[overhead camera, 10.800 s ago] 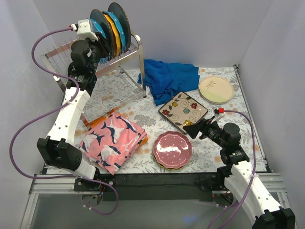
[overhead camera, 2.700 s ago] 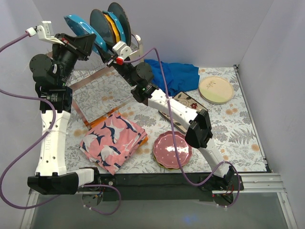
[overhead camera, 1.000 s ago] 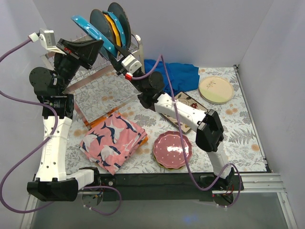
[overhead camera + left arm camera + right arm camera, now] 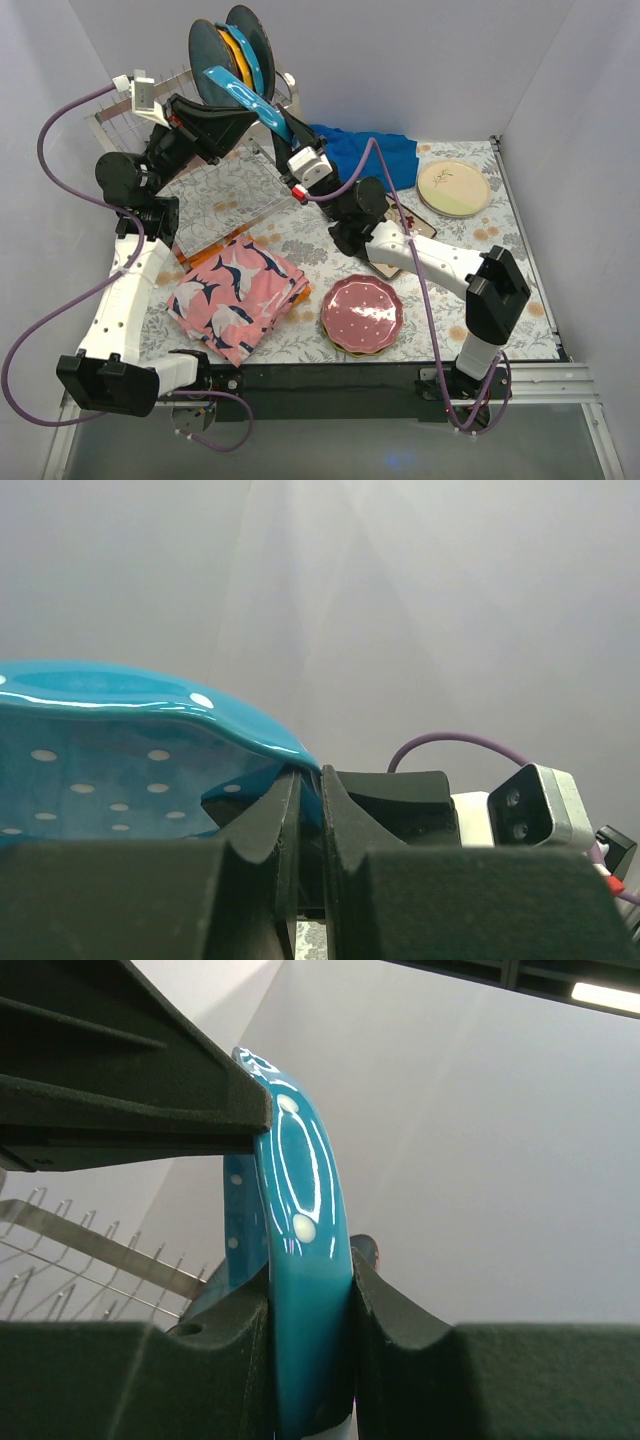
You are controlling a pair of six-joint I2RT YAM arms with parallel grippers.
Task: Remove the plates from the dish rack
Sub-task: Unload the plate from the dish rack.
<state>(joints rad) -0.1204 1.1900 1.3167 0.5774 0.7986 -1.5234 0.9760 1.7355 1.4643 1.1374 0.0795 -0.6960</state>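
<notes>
A teal dotted plate hangs in the air just right of the dish rack, tilted down to the right. My left gripper is shut on its upper rim, and in the left wrist view the jaws pinch the plate's edge. My right gripper is shut on the lower rim; the right wrist view shows the plate wedged between its pads. Four plates stand in the rack: dark teal, orange, teal, dark teal.
On the table lie a round cream plate, a pink dotted plate on top of another, and a square floral plate mostly hidden under my right arm. A blue cloth and a folded pink cloth also lie there.
Both grippers now hold the teal dotted plate, lifted out of the rack. The right arm has moved up and left to the rack.
</notes>
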